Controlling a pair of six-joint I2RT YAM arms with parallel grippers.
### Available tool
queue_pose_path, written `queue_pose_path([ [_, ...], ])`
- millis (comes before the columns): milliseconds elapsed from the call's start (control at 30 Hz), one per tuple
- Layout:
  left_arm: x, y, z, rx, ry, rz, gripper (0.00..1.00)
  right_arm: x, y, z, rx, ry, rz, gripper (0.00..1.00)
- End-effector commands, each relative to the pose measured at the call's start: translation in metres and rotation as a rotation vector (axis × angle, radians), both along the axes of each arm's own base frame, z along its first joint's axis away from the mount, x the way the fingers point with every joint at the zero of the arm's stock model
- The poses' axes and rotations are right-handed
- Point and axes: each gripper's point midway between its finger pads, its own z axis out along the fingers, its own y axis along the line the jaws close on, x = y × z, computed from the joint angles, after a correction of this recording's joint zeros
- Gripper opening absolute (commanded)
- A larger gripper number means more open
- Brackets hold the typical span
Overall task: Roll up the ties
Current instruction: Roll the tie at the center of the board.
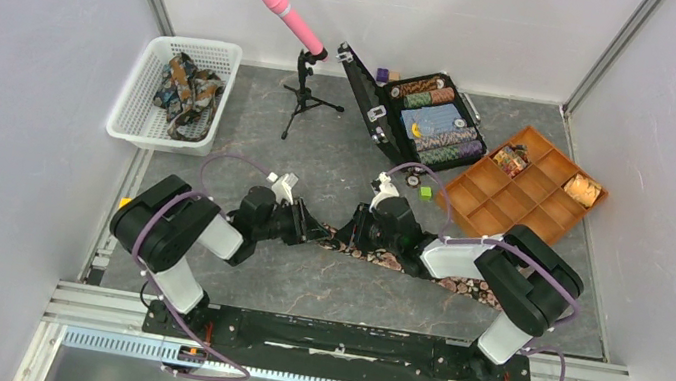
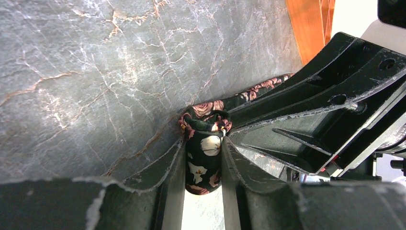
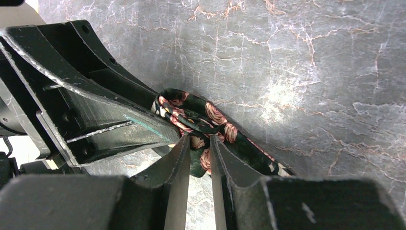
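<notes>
**Both pincers clamp one floral tie at mid-desk**

A dark floral tie (image 3: 219, 116), black with pink roses, lies on the grey marbled desk (image 1: 328, 295) just ahead of the two arm bases. The arms reach inward from either side, and their tips meet nearly nose to nose over one end of the tie.

The left pincer (image 2: 203, 138) is drawn in narrow, with a folded or coiled bit of the tie filling the gap between its fingers. The left wrist view shows the fabric bunched into a small loop right at the fingertips.

The right pincer (image 3: 200, 137) is also nearly closed, gripping the same bunched end from the opposite side. From there the rest of the tie runs flat along the desk, passes beneath the right arm and ends near that arm's base. How many turns the bunch has cannot be told.

At the far left of the desk stands a white mesh basket (image 1: 128, 114), well apart from the arms, with more patterned ties (image 1: 185, 92) heaped inside. At the far side a black case (image 1: 379, 106) stands open, showing rows of striped chips. To its right is an orange divided tray (image 1: 488, 208) with small things in two of its compartments. A pink-headed rod (image 1: 290, 11) leans on a small tripod between basket and case
</notes>
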Motion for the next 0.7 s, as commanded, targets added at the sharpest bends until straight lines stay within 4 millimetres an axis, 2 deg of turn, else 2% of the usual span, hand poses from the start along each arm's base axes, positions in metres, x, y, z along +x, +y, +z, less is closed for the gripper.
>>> queue_pose_path([
  [0, -0.022, 0.004, -0.024, 0.045, 0.11, -0.017, 0.34, -0.004, 0.0, -0.003, -0.001, 0.006, 0.009, 0.27],
  [100, -0.021, 0.008, -0.025, 0.077, 0.115, 0.001, 0.33, -0.002, 0.001, 0.005, 0.002, -0.015, 0.011, 0.28],
  [167, -0.018, 0.013, -0.023, 0.108, 0.104, 0.017, 0.33, 0.001, -0.002, 0.012, -0.011, -0.04, 0.005, 0.33],
  [300, -0.014, 0.022, -0.018, 0.19, 0.081, 0.032, 0.35, 0.008, -0.011, 0.037, -0.042, -0.111, -0.015, 0.49],
  [367, -0.011, 0.025, -0.01, 0.217, 0.052, 0.03, 0.35, 0.01, -0.017, 0.048, -0.057, -0.143, -0.028, 0.53],
  [567, -0.005, 0.038, 0.002, 0.356, 0.015, 0.034, 0.35, 0.009, -0.048, 0.069, -0.119, -0.222, -0.092, 0.58],
  [667, -0.005, 0.044, 0.005, 0.444, -0.004, 0.032, 0.35, 0.007, -0.066, 0.074, -0.153, -0.244, -0.125, 0.6],
])
